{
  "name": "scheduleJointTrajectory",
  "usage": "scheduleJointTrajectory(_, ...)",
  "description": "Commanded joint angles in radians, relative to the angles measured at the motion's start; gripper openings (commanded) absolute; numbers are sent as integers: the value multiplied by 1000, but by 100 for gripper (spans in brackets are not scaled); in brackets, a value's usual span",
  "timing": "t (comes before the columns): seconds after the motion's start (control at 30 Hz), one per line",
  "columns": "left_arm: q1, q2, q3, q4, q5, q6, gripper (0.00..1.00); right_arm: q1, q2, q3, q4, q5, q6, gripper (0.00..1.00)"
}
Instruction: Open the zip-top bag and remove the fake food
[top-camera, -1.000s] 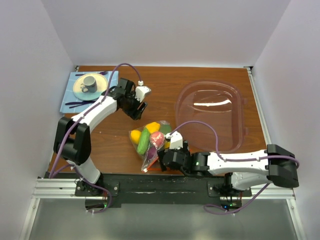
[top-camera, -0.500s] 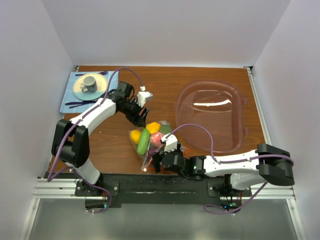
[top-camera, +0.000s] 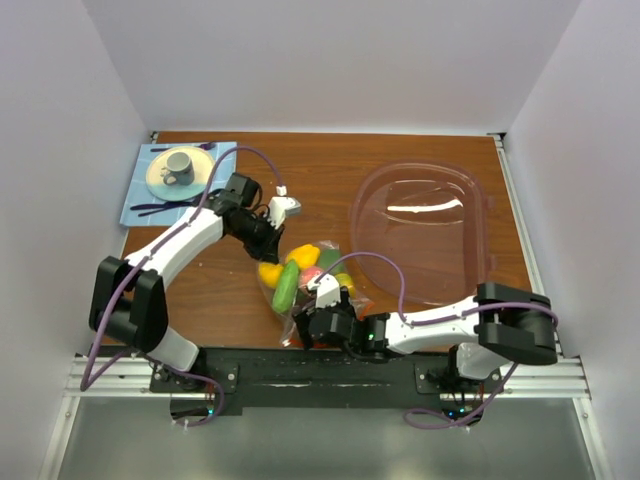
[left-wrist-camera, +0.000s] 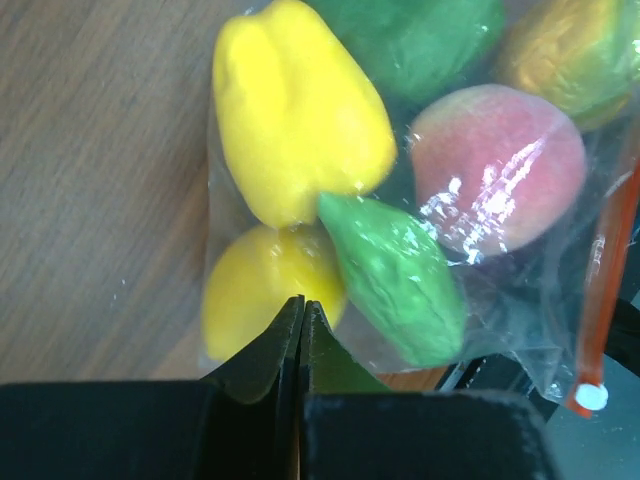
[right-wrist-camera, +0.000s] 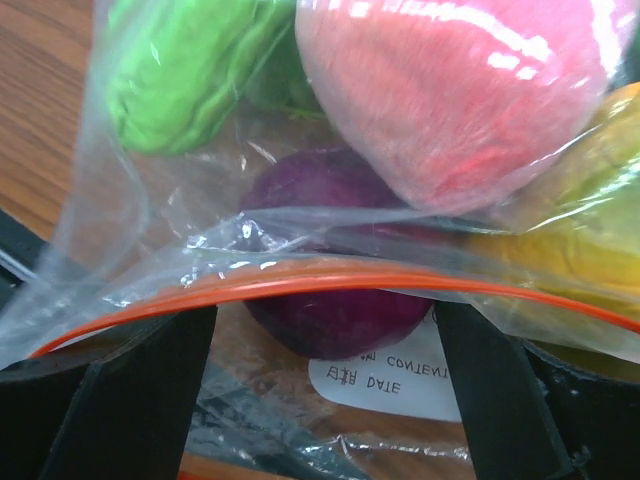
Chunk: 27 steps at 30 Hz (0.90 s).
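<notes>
Clear zip-top bag (left-wrist-camera: 520, 310) holds fake food (left-wrist-camera: 497, 170): one pink, one purple.

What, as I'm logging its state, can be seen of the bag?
The bag is a crinkly clear plastic pouch lying on the table between the arms, bulging with fake food. Its orange zip strip is open, a white slider at one end; a white label shows. The open right gripper straddles the strip; the shut left gripper is by the yellow food.
</notes>
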<state>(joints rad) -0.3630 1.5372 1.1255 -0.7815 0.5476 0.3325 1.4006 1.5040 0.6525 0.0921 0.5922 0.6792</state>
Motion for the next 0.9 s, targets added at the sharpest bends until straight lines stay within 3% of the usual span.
scheduleJointTrajectory(0.0, 2, -78, -18, -62, -15, 34, 0, 3, 44, 47, 52, 18, -18, 89)
scheduleJointTrajectory(0.23, 22, -138, -58, -75, -41, 43, 0, 3, -5, 6, 72, 35, -27, 60)
scheduleJointTrajectory(0.33, 25, -141, -55, -88, -44, 46, 0, 5, -45, -7, 55, 46, -32, 52)
scheduleJointTrajectory(0.43, 38, -160, -58, -81, -54, 56, 0, 3, -76, -22, 37, 46, -33, 52)
scheduleJointTrajectory(0.53, 39, -152, -35, 11, -101, 27, 22, 3, -68, -31, 20, 38, -27, 52)
scheduleJointTrajectory(0.57, 39, -114, -18, 24, -91, 22, 37, 3, -64, -33, 15, 31, -26, 52)
scheduleJointTrajectory(0.67, 39, 16, 78, 31, -28, 23, 46, 3, -44, -28, -6, 15, -7, 52)
scheduleJointTrajectory(0.87, 38, 214, 175, 51, 87, 19, 53, 5, -47, -62, -17, 9, 36, 52)
